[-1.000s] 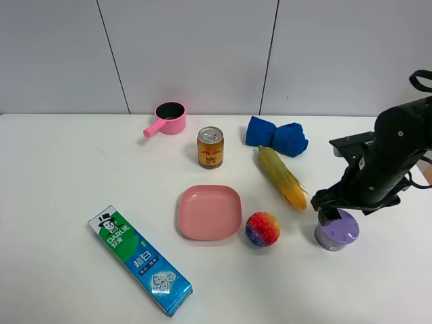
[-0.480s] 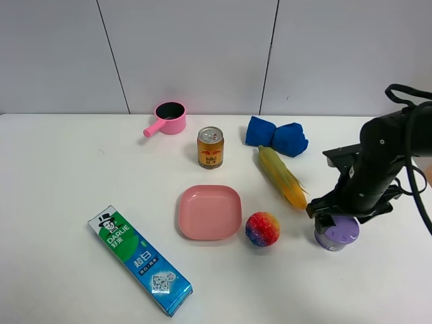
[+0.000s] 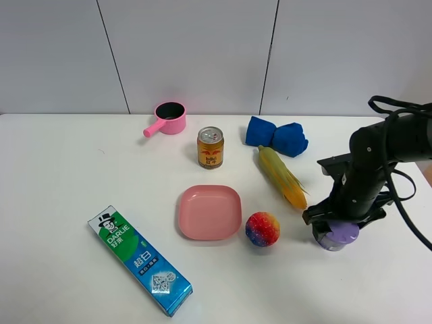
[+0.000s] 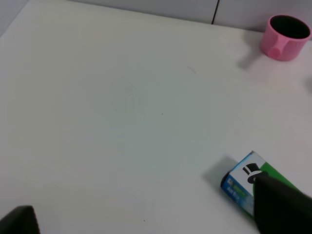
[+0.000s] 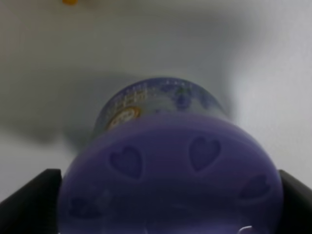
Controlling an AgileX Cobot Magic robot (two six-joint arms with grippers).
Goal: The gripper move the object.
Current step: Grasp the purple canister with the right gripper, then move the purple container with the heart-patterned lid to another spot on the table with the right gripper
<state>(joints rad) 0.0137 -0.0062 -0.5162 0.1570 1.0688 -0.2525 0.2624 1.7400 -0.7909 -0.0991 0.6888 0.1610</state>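
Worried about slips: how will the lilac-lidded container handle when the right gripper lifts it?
The container looks like rigid plastic, so it probably won't squash. Its smooth round lid could slip between the right gripper's fingers. It is squat, so unlikely to tip.

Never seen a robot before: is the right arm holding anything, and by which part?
Its tool straddles the lilac lid of the small round container; the fingers are closing on it.
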